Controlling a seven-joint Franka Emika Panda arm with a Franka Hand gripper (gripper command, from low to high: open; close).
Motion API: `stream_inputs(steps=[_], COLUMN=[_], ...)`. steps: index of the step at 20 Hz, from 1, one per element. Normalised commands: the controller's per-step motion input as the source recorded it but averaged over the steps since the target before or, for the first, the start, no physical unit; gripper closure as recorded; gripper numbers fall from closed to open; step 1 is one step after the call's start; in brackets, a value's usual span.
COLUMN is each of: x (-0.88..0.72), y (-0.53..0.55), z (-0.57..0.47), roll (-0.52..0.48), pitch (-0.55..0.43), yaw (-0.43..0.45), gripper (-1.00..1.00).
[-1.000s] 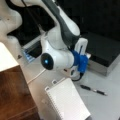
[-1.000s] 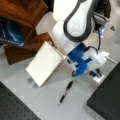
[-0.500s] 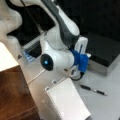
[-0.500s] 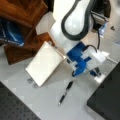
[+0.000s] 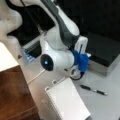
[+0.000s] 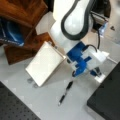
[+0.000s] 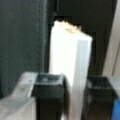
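Observation:
In the wrist view a tall white block (image 7: 70,57) stands between my two black fingers (image 7: 48,93), which close on its lower part. My gripper (image 7: 75,86) is shut on it. In a front view the white and blue gripper (image 6: 97,74) hangs low over the table with the white block (image 6: 100,79) at its tips, beside a black box (image 6: 107,100). A black pen (image 6: 65,92) lies just to its left, and a white spiral notepad (image 6: 45,63) lies farther left. In a front view the arm's blue mount (image 5: 81,62) covers the fingers; the pen (image 5: 93,90) and notepad (image 5: 67,102) lie below it.
Brown wooden furniture (image 6: 22,15) fills a front view's top left, with a blue book (image 6: 10,33) in it; the wood (image 5: 12,95) also shows at a front view's bottom left. A black box (image 5: 105,52) stands at the right. A dark perforated mat (image 6: 15,107) lies bottom left.

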Motion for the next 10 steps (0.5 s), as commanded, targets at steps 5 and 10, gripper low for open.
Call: stream_inputs(steps=[5,10], x=[0.1,0.1], y=[0.12,0.13], z=[0.34,0.39], roll=[0.159,0.176], pitch=[0.086,0.08], yaw=[0.028,0.103], gripper=[1.0,1.0])
